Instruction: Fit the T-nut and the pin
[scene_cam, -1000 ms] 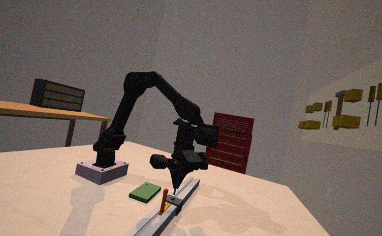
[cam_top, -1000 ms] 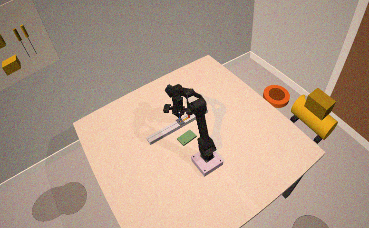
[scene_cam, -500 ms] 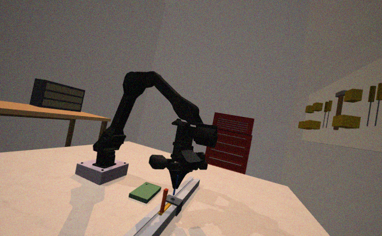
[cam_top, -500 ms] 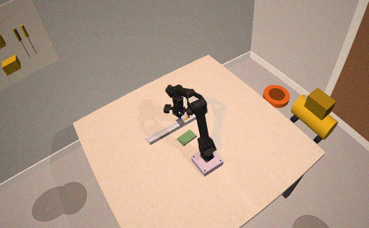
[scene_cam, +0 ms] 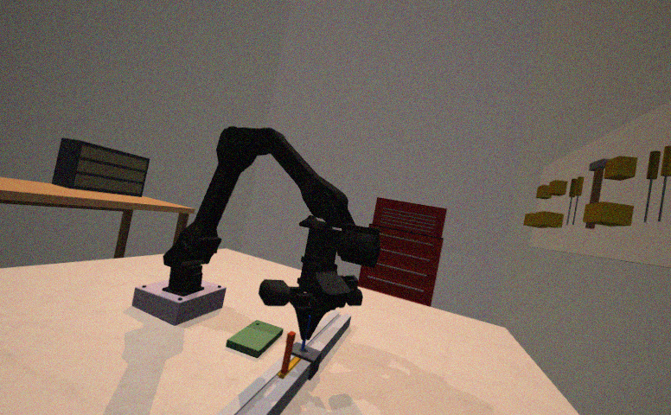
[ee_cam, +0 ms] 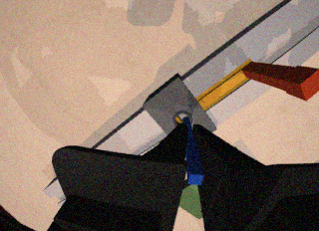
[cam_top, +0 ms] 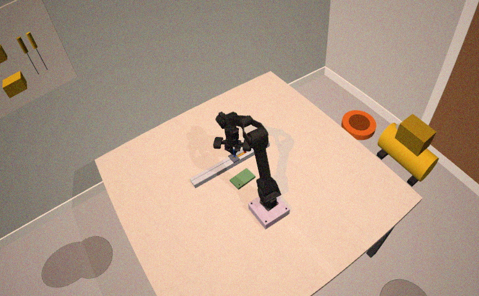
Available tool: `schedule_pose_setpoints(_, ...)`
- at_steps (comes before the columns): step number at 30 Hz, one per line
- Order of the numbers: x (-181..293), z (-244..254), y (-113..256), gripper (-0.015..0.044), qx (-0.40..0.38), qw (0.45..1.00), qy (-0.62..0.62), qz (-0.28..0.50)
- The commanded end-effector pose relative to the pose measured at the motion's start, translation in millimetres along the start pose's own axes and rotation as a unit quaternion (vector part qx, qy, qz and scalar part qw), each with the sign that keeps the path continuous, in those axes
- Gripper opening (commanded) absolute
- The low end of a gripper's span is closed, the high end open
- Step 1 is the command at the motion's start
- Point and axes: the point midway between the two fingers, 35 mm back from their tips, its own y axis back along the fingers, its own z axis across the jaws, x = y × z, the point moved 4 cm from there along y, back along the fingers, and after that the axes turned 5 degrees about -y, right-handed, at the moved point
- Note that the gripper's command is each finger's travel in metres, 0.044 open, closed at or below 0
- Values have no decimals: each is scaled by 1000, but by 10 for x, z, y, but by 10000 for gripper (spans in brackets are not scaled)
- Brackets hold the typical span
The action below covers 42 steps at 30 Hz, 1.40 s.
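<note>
My gripper (cam_top: 233,152) (scene_cam: 306,336) (ee_cam: 187,129) is shut on the blue pin (scene_cam: 303,343) (ee_cam: 194,158), which stands about upright with its lower end at the hole of the dark bracket (cam_top: 233,158) (scene_cam: 312,353) (ee_cam: 164,104). How deep the pin's tip sits in the hole I cannot tell. The brass T-nut (scene_cam: 291,366) (ee_cam: 224,92) lies in the slot of the aluminum rail (cam_top: 212,172) (scene_cam: 329,331) (ee_cam: 269,44), running under the bracket. Brass shows at the hole's edge in the wrist view. Its orange handle (scene_cam: 288,352) (ee_cam: 284,78) sticks up beside the bracket.
The green tray (cam_top: 242,179) (scene_cam: 254,337) lies flat between the rail and my arm's base block (cam_top: 268,216) (scene_cam: 175,308). The upright handle stands close beside my fingers. The rail runs out on both sides of the bracket over the table top (cam_top: 183,227).
</note>
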Motion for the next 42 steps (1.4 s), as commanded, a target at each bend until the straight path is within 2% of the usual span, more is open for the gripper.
schedule_pose_setpoints(1, 21, -22, -55, -150, 4, 1000, 2, 2)
schedule_pose_setpoints(42, 15, 34, -136, -150, 11, 1000, 4, 10)
